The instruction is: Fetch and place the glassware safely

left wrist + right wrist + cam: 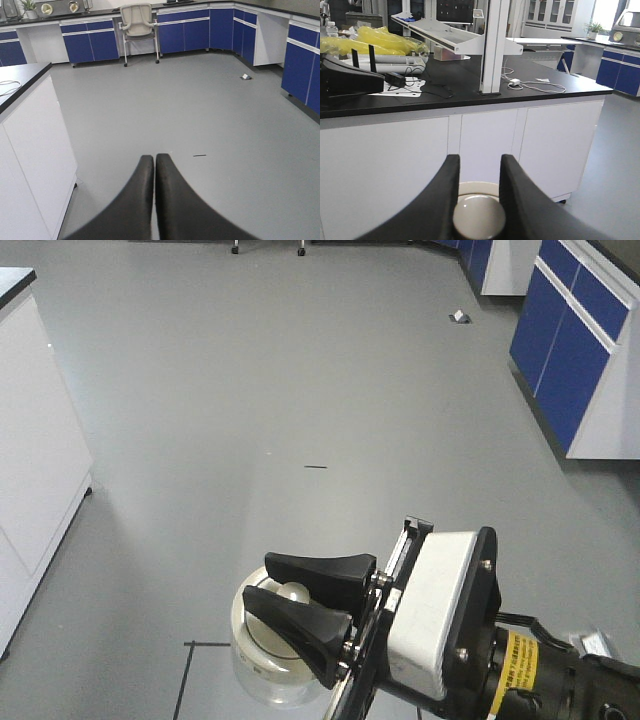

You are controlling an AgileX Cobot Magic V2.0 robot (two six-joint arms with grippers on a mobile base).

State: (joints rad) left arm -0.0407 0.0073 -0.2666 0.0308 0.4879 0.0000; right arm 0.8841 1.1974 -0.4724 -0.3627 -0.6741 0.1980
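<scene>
- right gripper (262, 585) sits low in the front view, fingers (318, 578) clamped narrow across the top of the jar (268, 668); so it's holding the thing, not just hovering near it
- jar is up off the floor (300, 390), carried only by that gripper; clear glass body hangs below the fingers, cream lid (479, 216) on, its knob showing between them
- right wrist view says the same; one black finger each side of the lid's knob, both touching it as far as I can tell
- behind it in that view there's a bench (470, 95) with a black top; cables (535, 86) near its right end, yellow bags (375, 42) at the back left, a white shelf post (492, 45) about mid-edge
- left gripper (153, 157) is closed tight, fingers pressed together with nothing in them; it's pointing out over open grey floor
- chair (137, 22) at the far wall, blue cabinets (190, 32) along the back and right side; white bench corner on the left
</scene>
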